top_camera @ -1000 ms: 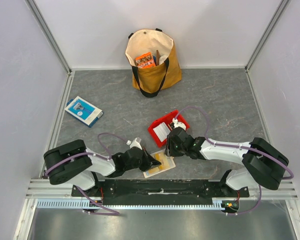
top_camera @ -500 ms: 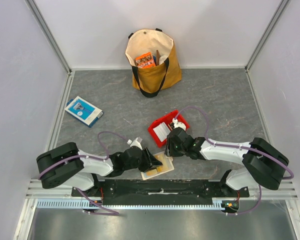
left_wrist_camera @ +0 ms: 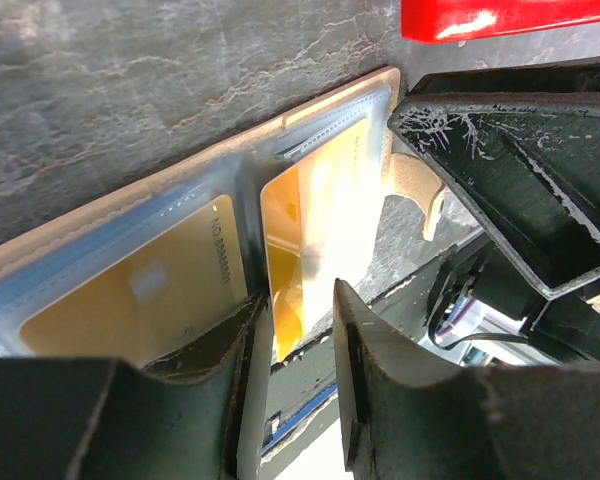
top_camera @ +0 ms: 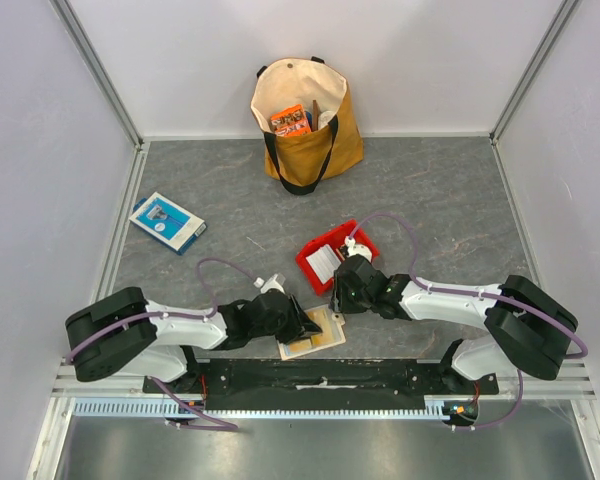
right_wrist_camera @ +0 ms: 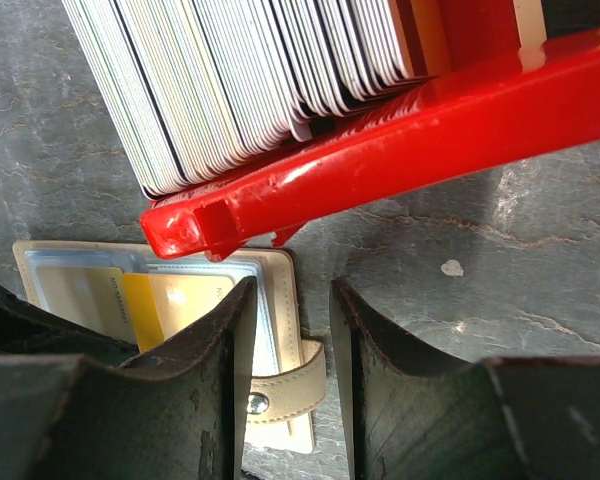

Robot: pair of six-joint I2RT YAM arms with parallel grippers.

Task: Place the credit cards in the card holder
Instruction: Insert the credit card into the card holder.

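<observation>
Slid a touch leftward and nearer the arm bases since a second ago, with the left arm's elbow swung farther out: card holder [top_camera: 315, 335], lying open and flat just below the red tray [right_wrist_camera: 400, 150] in the overhead view. Far left of the tray, well apart: blue-and-white box [top_camera: 167, 221]. Down-left of the tray: left gripper [left_wrist_camera: 300, 296], jaws parted, near end of a yellow card [left_wrist_camera: 310, 230] in the gap, far end tucked in a clear slot, card pointing lengthwise toward the tray; contact with the fingers impossible to tell. Long axis of holder left to right, tilted up toward the tray, snap tab [right_wrist_camera: 280, 395] at that end. In the tray: credit cards [right_wrist_camera: 230, 90], packed on edge. At the tray's near edge: right gripper [right_wrist_camera: 292, 288], jaws spread, pinching nothing, over the tab end.
</observation>
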